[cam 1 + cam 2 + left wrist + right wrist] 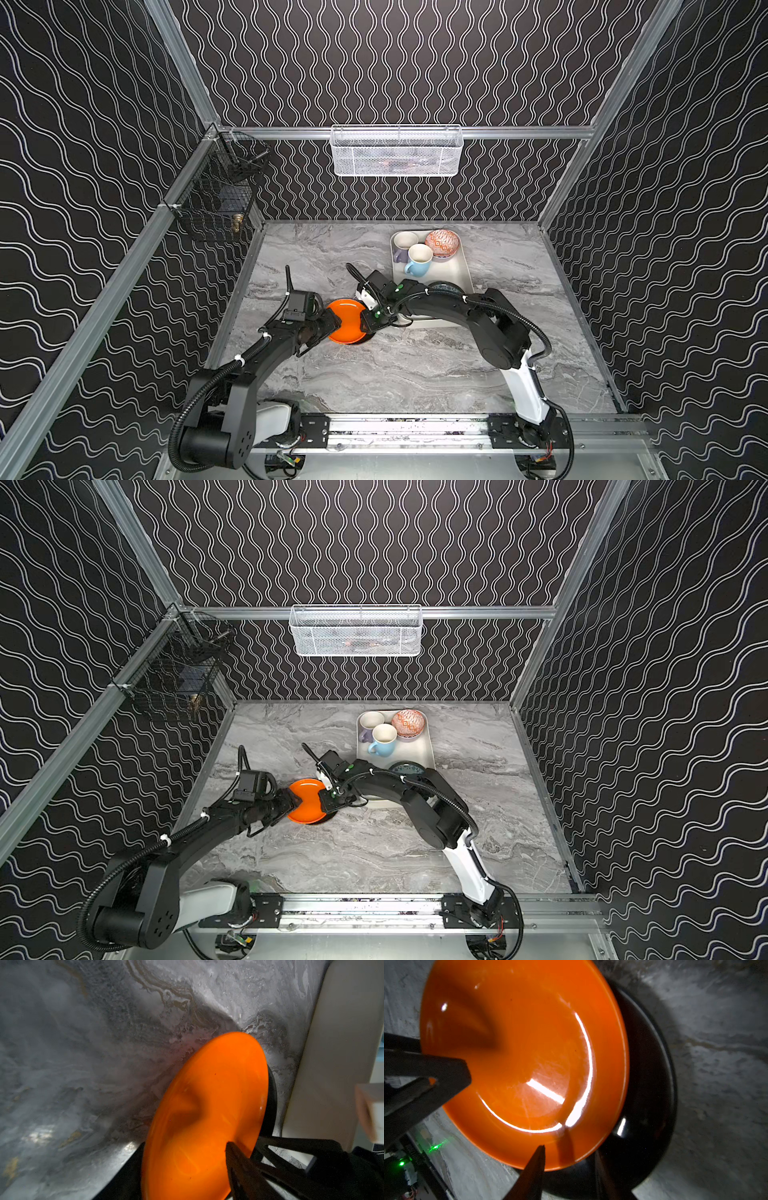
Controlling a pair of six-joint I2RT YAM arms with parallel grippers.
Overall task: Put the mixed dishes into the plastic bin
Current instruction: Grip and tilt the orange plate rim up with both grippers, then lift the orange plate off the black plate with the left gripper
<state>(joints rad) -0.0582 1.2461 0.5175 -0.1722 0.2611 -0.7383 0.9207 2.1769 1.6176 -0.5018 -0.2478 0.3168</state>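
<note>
An orange plate (347, 322) (307, 800) hangs tilted over a black plate (362, 341) (650, 1084) that lies on the marble table. My left gripper (334, 322) (185, 1147) is closing on the orange plate's left rim. From the right, my right gripper (365, 322) (569, 1150) is partly open around the opposite rim, with one finger over the plate's upper face and the other under it. Just right of them stands the plastic bin (446, 272) (332, 1064). It holds a lilac mug (403, 245), a light-blue mug (419, 259), an orange-patterned bowl (441, 242) and a dark patterned dish (442, 286), half hidden by my right arm.
A white wire-mesh basket (397, 151) hangs on the back wall. On the left wall hangs a black wire basket (216, 208). My right arm arches over the near end of the bin. Walls enclose the table on three sides.
</note>
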